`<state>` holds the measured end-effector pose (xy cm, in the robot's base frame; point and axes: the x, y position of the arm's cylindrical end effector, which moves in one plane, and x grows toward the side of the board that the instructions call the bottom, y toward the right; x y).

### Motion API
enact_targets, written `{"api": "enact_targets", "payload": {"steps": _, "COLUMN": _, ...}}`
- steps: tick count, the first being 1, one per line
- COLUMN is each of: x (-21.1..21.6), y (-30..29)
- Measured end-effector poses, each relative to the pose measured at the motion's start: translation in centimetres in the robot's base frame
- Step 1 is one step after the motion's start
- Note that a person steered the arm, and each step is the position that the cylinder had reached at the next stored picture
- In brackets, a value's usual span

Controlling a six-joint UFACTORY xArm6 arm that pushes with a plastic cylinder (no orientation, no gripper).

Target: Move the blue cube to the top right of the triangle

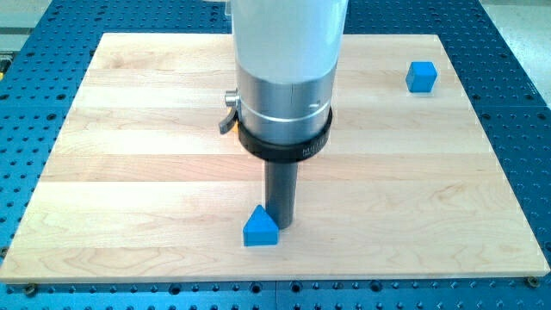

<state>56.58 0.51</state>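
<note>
A pale wooden tabletop (129, 172) of glued planks lies on a dark blue perforated metal base plate (26, 103), and two blocks stand in plain view on it, with a bit of yellow showing from behind the arm. The small blue cube (421, 77) sits near the tabletop's top right corner, a little in from the right edge and alone there. The blue triangular wooden block (260, 228) rests near the bottom edge, slightly left of the middle. My tip (281, 225), the lower end of the straight dark rod under the white and silver arm housing (285, 77), stands just beside the triangle's upper right side, seemingly touching it, though contact cannot be confirmed from this angle. There are no jaws on this arm, so there is nothing to open or close; the rod merely pushes.

The relation that matters: the cube lies well apart from my tip, up and toward the tabletop's right edge, while its goal spot is just up and right of the triangle, roughly where my tip stands now. I judge the task barely started. The likely next need is to bring the tip round to the cube's far side, toward the top right corner, then push it diagonally down toward the triangle. An off-centre push could send the cube skidding aside.
</note>
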Motion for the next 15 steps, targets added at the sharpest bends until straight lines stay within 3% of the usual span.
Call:
{"api": "enact_targets", "payload": {"steps": 1, "x": -2.9, "y": 5.1}}
{"api": "enact_targets", "payload": {"steps": 3, "x": -15.1, "y": 27.5}}
{"api": "enact_targets", "payload": {"steps": 4, "x": -23.3, "y": 29.3}}
{"api": "enact_targets", "payload": {"steps": 5, "x": -28.1, "y": 26.1}}
{"api": "enact_targets", "payload": {"steps": 6, "x": -24.7, "y": 16.9}}
{"api": "enact_targets", "payload": {"steps": 7, "x": -15.5, "y": 7.9}}
{"api": "enact_targets", "payload": {"steps": 8, "x": -13.5, "y": 8.4}}
{"api": "enact_targets", "payload": {"steps": 10, "x": -21.7, "y": 9.2}}
{"api": "enact_targets", "payload": {"steps": 12, "x": -16.2, "y": 11.3}}
{"api": "enact_targets", "payload": {"steps": 15, "x": -16.4, "y": 11.3}}
